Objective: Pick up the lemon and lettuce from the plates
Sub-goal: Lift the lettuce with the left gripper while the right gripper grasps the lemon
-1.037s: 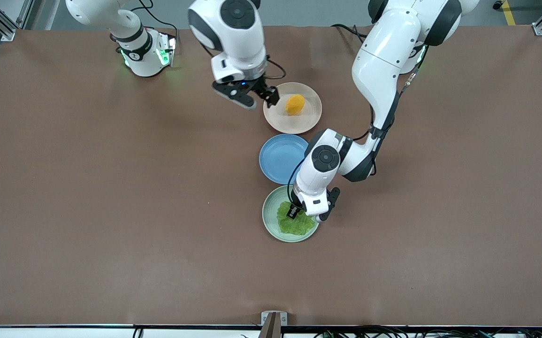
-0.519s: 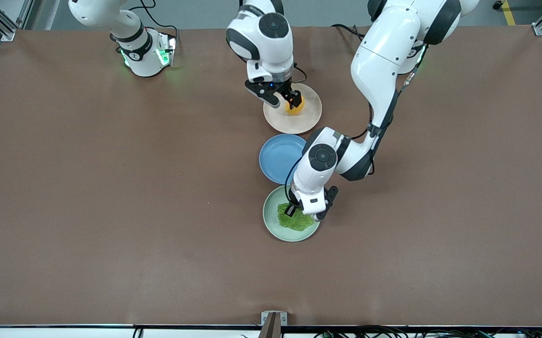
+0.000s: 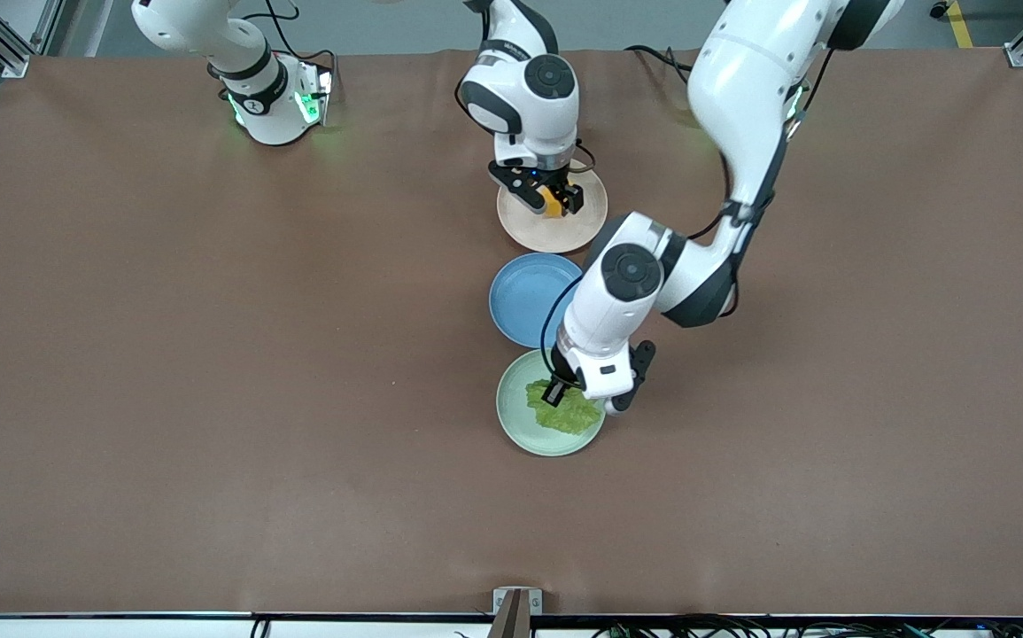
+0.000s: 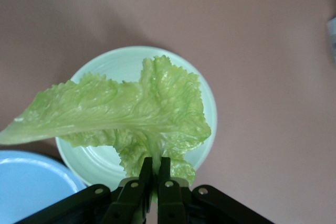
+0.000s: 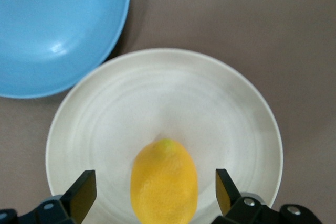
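Step in hand: both grasps. Lettuce (image 4: 142, 111) pinched at stem by left gripper (image 3: 584, 400), lifted over mint plate (image 3: 515, 421), lower centre. Lemon (image 5: 164, 184) on beige plate (image 5: 236, 108), straddled by spread right gripper (image 3: 547, 197). Next: closing needed.

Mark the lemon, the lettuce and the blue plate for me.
lemon (image 5: 164, 185): right wrist view, middle of the fruit's skin.
lettuce (image 4: 157, 103): left wrist view, centre of the leaf.
blue plate (image 3: 524, 297): front view, bare middle of the plate.
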`<state>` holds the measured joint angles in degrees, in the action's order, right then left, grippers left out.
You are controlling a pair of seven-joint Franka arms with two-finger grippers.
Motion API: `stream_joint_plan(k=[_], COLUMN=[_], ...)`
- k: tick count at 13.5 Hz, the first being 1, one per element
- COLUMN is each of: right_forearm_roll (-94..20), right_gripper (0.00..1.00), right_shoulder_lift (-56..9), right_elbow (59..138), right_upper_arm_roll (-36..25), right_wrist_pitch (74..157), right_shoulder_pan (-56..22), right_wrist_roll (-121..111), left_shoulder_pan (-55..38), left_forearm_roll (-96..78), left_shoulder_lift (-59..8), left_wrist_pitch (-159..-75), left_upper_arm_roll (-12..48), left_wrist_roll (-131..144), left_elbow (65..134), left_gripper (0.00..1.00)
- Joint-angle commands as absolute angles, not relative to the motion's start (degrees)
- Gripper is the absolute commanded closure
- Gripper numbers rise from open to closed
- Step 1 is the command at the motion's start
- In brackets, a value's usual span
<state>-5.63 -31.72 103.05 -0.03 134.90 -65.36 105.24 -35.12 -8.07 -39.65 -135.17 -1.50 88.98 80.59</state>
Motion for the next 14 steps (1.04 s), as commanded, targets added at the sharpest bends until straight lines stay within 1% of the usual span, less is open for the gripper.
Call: stream_joint_plan(k=[1, 3, 5, 6, 7, 8, 9, 10, 11, 12, 13, 14], right_forearm_roll=[-3.96, -3.17, -2.99, -2.03, -0.54, 0.34, 0.53, 0.53, 0.53, 0.61, 0.44, 0.44], right_gripper=[0.0, 0.01, 0.06, 0.17, 0.22, 0.22, 0.29, 0.39, 0.57, 0.78, 0.98, 1.0], right_shoulder_lift=[-36.11, -37.26, -37.35, -37.35, -37.35, -37.35, -37.35, -37.35, -37.27, -37.18, -36.92, -36.39], right_elbow=[100.11, 100.11, 100.11, 100.19, 100.2, 100.37, 100.37, 100.37, 100.37, 100.28, 100.11, 99.76], right_upper_arm_roll=[-0.97, -1.05, -1.05, -0.97, -0.97, -0.97, -0.97, -0.97, -0.97, -0.97, -0.88, -0.88], right_wrist_pitch=[136.74, 139.3, 139.4, 139.22, 138.87, 138.78, 138.78, 138.78, 138.52, 138.52, 137.99, 135.99], right_shoulder_pan=[-67.93, -68.38, -68.9, -68.91, -68.91, -68.82, -68.82, -68.91, -68.91, -68.73, -68.21, -67.33], right_wrist_roll=[109.15, 110.3, 110.83, 110.66, 110.65, 110.65, 110.39, 110.39, 110.39, 109.35, 108.81, 108.11], left_shoulder_pan=[-32.09, -29.63, -26.47, -25.06, -23.48, -22.34, -21.28, -19.88, -18.73, -17.76, -16.97, -15.83], left_forearm_roll=[-9.22, -8.88, -8.7, -8.7, -8.7, -8.61, -8.61, -8.61, -8.61, -8.61, -8.61, -8.61], left_shoulder_lift=[-32.45, -29.02, -26.12, -24.02, -22.08, -20.23, -18.3, -16.19, -14.0, -12.32, -11.09, -10.64], left_wrist_pitch=[-128.78, -121.07, -113.76, -112.69, -112.68, -112.85, -113.29, -114.16, -116.17, -119.41, -122.92, -126.7], left_upper_arm_roll=[-1.49, -1.58, -1.58, -1.58, -1.58, -1.58, -1.58, -1.58, -1.58, -1.58, -1.58, -1.58], left_wrist_roll=[85.18, 79.05, 69.92, 65.87, 61.74, 56.3, 50.07, 42.96, 37.24, 32.91, 29.39, 24.92], left_elbow=[82.18, 82.35, 84.53, 86.73, 89.62, 92.69, 96.29, 100.33, 104.63, 108.94, 113.07, 117.2], left_gripper=[1.0, 1.0, 1.0, 1.0, 1.0, 1.0, 1.0, 1.0, 1.0, 1.0, 1.0, 1.0])
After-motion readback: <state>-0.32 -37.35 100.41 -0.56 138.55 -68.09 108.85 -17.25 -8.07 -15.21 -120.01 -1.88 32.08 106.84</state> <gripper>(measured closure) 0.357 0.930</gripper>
